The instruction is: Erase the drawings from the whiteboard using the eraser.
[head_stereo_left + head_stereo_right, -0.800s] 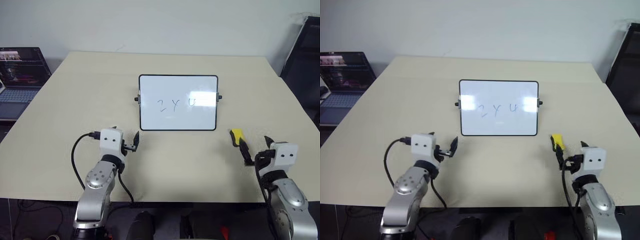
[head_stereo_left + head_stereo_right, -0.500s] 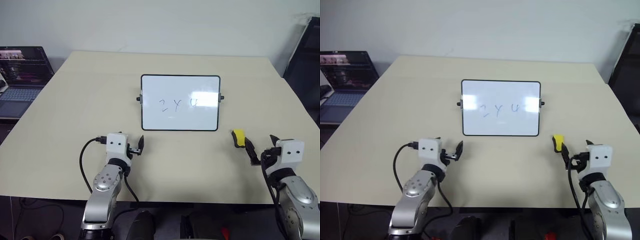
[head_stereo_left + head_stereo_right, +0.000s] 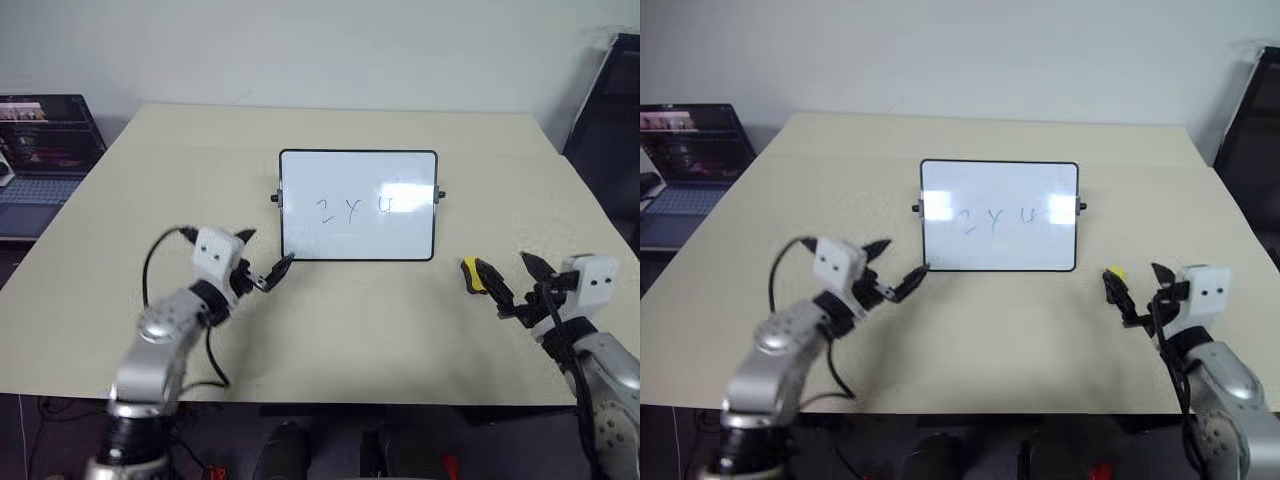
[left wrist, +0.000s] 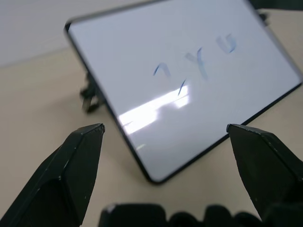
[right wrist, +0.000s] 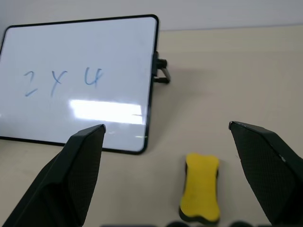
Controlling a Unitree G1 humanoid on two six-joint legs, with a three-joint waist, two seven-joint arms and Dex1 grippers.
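Observation:
The whiteboard (image 3: 358, 205) stands tilted back at the middle of the beige table (image 3: 180, 170), with the drawings (image 3: 355, 209), reading roughly "2 Y U", in one row on its face. My left gripper (image 3: 267, 251) is open, one fingertip close to the board's lower left corner; in the left wrist view the whiteboard (image 4: 189, 80) lies ahead between the spread fingers. The yellow and black eraser (image 3: 474, 274) lies on the table right of the board. My right gripper (image 3: 512, 278) is open just right of it, and the eraser (image 5: 201, 193) lies low between its fingers, untouched.
An open laptop (image 3: 45, 150) sits off the table's left side. A dark piece of furniture (image 3: 612, 130) stands at the far right. Bare tabletop lies in front of the board, between the two arms.
My left arm has lifted and reached forward and right, bringing its open gripper up to the board's lower left corner. The right gripper has risen a little beside the eraser. The camera shifted slightly.

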